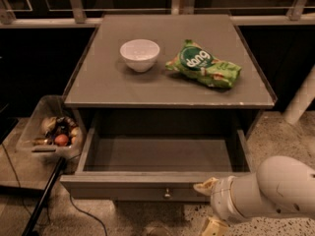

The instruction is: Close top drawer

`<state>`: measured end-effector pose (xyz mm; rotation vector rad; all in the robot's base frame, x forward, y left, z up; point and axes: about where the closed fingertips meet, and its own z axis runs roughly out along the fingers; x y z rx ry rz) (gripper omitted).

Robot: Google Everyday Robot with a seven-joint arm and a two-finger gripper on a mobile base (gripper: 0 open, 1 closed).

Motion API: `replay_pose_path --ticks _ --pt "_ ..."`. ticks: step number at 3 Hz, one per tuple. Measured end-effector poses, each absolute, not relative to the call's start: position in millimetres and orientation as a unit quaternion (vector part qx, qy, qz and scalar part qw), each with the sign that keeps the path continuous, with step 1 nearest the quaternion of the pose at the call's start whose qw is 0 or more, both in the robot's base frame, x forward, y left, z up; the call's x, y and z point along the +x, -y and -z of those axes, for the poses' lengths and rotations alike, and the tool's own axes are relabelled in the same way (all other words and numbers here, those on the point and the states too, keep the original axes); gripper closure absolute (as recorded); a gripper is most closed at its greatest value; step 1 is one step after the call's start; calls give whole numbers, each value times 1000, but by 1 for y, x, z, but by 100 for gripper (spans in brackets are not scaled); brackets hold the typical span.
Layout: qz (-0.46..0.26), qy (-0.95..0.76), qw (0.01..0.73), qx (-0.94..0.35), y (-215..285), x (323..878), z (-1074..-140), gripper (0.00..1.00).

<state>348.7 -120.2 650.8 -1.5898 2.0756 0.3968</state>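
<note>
The top drawer of the grey cabinet is pulled far out toward me and its inside is bare. Its flat front panel has a small round metal knob at centre. My gripper is at the bottom right, right of the knob, with a pale fingertip against the top edge of the drawer front. The white arm comes in from the right edge.
On the cabinet top stand a white bowl and a green snack bag. A clear bin with mixed items sits on the floor left of the cabinet. A dark pole leans at lower left. A white post stands at right.
</note>
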Motion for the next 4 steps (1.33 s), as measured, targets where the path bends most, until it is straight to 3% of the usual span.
replay_pose_path --ticks 1,4 --pt "-146 -759 245 -585 120 348 -650 18" --pt "-180 -736 307 -576 156 482 -660 88"
